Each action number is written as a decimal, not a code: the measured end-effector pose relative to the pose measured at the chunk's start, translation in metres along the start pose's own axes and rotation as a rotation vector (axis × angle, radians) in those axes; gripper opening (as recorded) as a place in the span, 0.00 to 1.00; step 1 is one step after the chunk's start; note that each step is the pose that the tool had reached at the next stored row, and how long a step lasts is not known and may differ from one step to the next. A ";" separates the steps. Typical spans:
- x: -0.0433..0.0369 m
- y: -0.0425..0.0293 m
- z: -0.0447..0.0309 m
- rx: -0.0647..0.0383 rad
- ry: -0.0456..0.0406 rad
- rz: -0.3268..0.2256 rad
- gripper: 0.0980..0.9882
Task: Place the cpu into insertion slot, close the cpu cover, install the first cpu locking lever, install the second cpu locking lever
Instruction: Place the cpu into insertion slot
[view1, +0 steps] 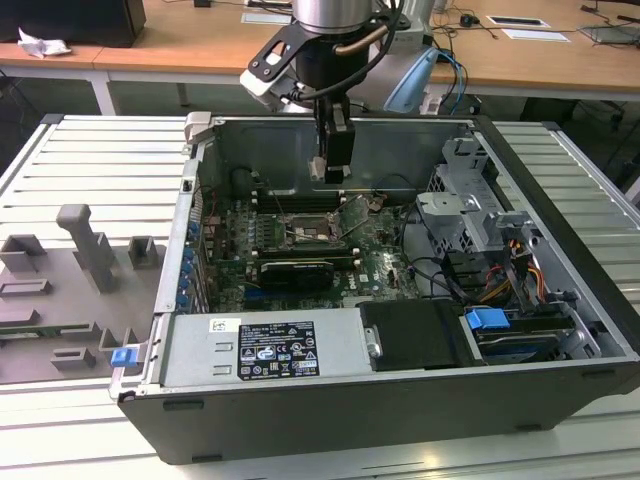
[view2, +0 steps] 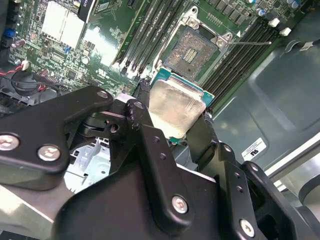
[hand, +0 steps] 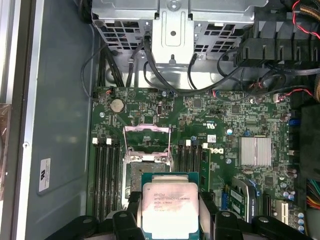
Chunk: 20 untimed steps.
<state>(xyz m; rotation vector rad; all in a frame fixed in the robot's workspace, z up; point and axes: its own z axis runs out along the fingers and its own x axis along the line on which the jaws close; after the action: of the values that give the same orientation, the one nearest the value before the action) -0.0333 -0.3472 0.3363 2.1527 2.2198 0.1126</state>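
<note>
In the exterior view, the far left of the frame has a grey tray (view1: 60, 300) with moulded blocks on it. Right beside it is the open computer case (view1: 560, 240), with the power supply (view1: 265, 350) along its lower edge. At upper centre the gripper (view1: 333, 170) hangs over the green board (view1: 380, 265), above the slot (view1: 305, 232). The drive cage (view1: 465, 215) is off to the right.

In both wrist views the jaws are clamped on the cpu (view2: 175, 110) (hand: 170, 207), one of the black fingers (view2: 142, 122) on each opposite edge. It's held flat, silver top up, off the board and just beside the slot (view2: 192, 47). That slot is bare, and in the first wrist view the cover (hand: 147, 131) stands flipped open.
</note>
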 end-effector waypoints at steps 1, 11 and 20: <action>0.0000 0.0000 0.0003 0.000 0.0000 0.000 0.50; -0.0001 -0.0003 0.0039 0.000 -0.0005 0.006 0.50; -0.0001 -0.0006 0.0067 0.000 -0.0009 0.010 0.50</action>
<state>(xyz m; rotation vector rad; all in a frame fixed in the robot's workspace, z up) -0.0333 -0.3472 0.3296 2.1639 2.2084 0.1121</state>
